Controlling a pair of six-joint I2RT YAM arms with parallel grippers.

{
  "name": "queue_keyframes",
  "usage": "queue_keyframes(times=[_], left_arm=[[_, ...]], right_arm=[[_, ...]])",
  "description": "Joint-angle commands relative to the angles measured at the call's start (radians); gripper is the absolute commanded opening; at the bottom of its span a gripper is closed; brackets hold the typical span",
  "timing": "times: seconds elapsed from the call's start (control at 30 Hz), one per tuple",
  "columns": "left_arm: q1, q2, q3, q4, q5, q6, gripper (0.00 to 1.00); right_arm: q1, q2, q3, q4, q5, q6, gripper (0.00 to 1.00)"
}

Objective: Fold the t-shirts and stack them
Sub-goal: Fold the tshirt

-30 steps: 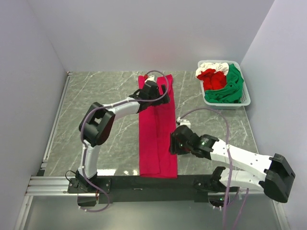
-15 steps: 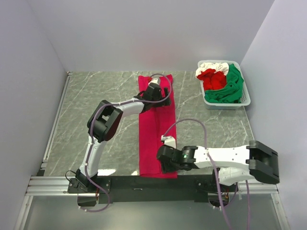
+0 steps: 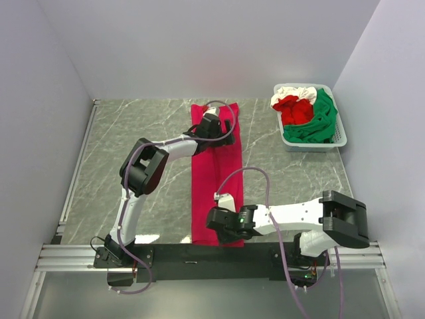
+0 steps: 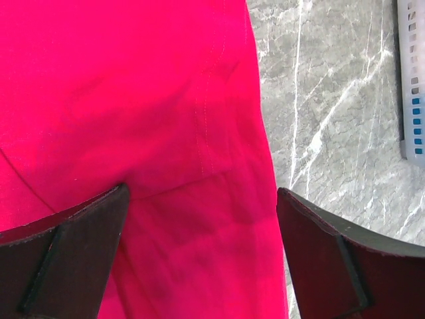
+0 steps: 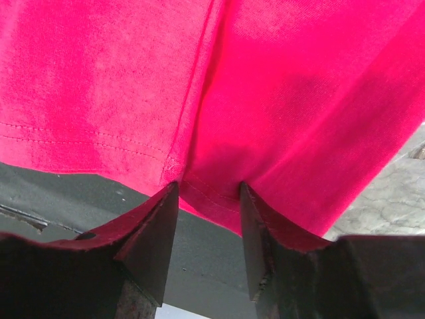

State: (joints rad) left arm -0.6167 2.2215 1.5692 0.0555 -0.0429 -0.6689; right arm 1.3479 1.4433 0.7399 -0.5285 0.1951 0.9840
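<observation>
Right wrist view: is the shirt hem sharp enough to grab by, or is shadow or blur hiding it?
Right wrist view: hem stitching on the crimson t-shirt is sharp; the right claw is dark, slightly soft. Left wrist view: red saturated, seam visible. Top view: even light.

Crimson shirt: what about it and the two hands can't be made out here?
- Top view: how wide the left hand and right hand stand open; their wrists cover them.
- Top view: near hem of the crimson shirt, under the right hand.
- Right wrist view: whether the hem sits between the fingers or below them.
</observation>
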Motion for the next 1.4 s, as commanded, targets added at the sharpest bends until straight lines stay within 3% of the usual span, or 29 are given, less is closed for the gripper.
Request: queue_keyframes(times=[0.0,0.27,0.6,1.37], left_arm=[[0.021,-0.003,0.019,0.024,0.012,0.02,0.99],[0.035,-0.006,0.012,0.027,0.02,0.022,0.99],[0.035,0.036,0.045,0.018,0.028,0.019,0.99],[0.066,0.113,0.084,0.017,0.035,0.023,0.99]], right_arm=[[0.017,0.042,0.026,0.001,0.021,0.042,0.47],[0.043,0.045,0.05,-0.07,0.061,0.067,0.35],[0.063,0.032,0.067,-0.125,0.095,0.102,0.03],[0.145,0.008,0.087,-0.234,0.086,0.179,0.0]])
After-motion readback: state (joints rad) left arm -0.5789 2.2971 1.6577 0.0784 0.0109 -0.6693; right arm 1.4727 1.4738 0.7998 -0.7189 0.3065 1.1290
